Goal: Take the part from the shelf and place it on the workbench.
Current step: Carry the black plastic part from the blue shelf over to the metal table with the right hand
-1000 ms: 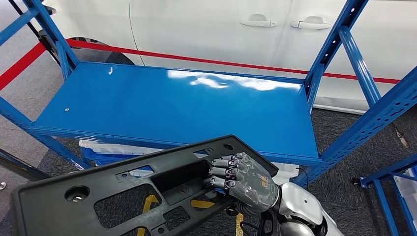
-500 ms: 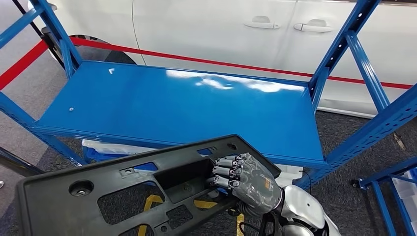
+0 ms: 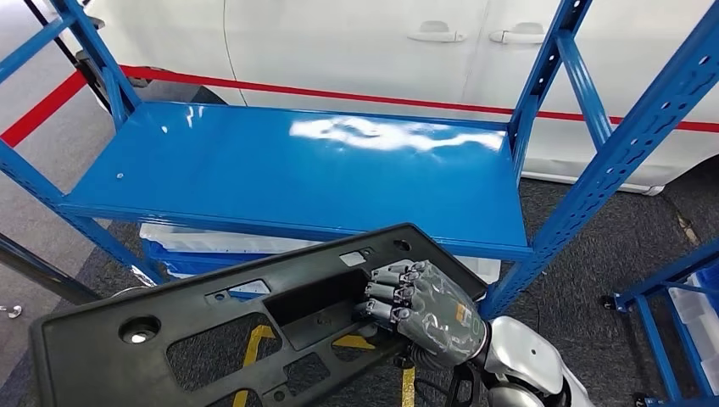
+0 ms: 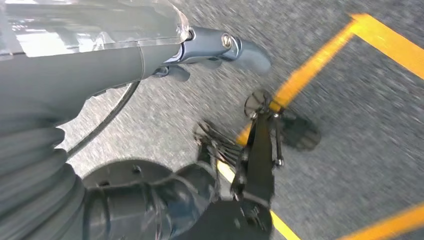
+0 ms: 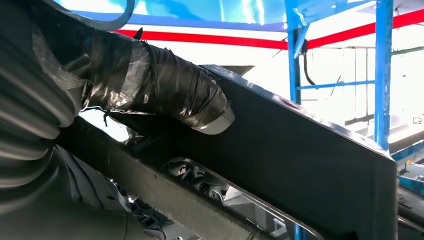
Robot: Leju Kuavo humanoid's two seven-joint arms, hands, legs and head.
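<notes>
Right hand (image 3: pixel 424 307) fingers (image 3: pixel 386 292) around black part (image 3: pixel 212 326), its lower edge cut off.

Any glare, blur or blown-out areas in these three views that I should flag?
Head view: sharp, with white glare patches on the blue shelf toward its back edge. Left wrist view: floor streaked by motion blur, left hand soft. Right wrist view: background overexposed white, black part dark and backlit.

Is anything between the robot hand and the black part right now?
Nothing visible. The right robot hand already grips the black part through a cutout near its right end, holding it in front of the blue shelf.
</notes>
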